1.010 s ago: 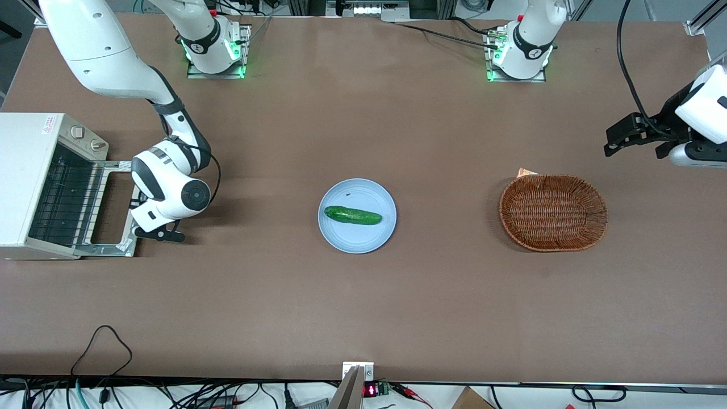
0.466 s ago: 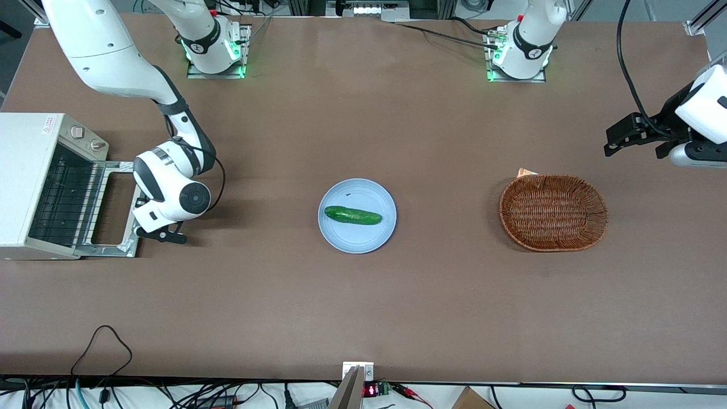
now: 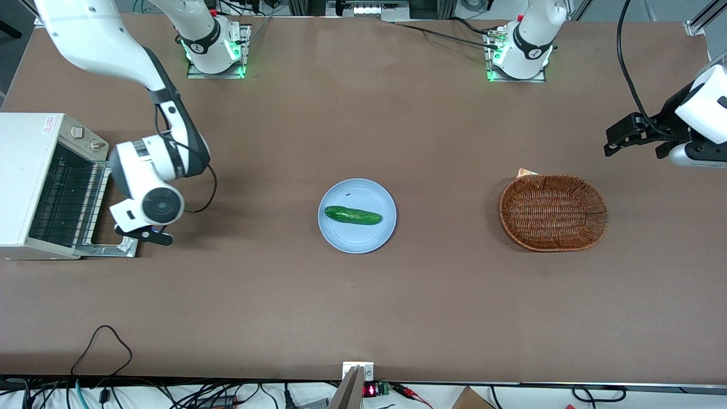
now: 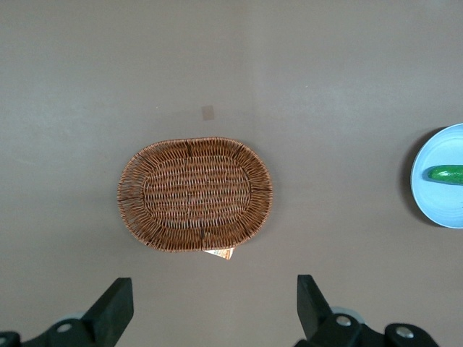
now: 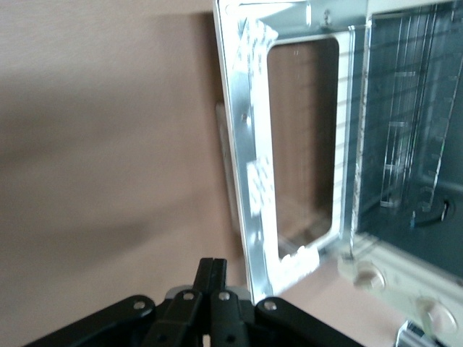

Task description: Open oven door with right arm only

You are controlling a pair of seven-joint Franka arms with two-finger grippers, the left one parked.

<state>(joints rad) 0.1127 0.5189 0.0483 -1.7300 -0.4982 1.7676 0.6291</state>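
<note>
Front view: you see the oven at the working arm's end of the table, w/ its wire rack showing inside. The oven door is fully folded down, lying flat on the table in front of the oven. The right arm hangs over the door, and its gripper is just above the door's free edge, apart from the frame. Near the table's middle is a blue plate w/ a cucumber on it. Toward the parked arm's end lies a wicker basket.

Left wrist view: you look down on the same basket, and the plate w/ cucumber is at the frame's edge.

Right wrist view: the gripper has its two fingers pressed together, pinching nothing. The door lies flat w/ its handle bar just beside the frame, and two knobs of the oven show.
</note>
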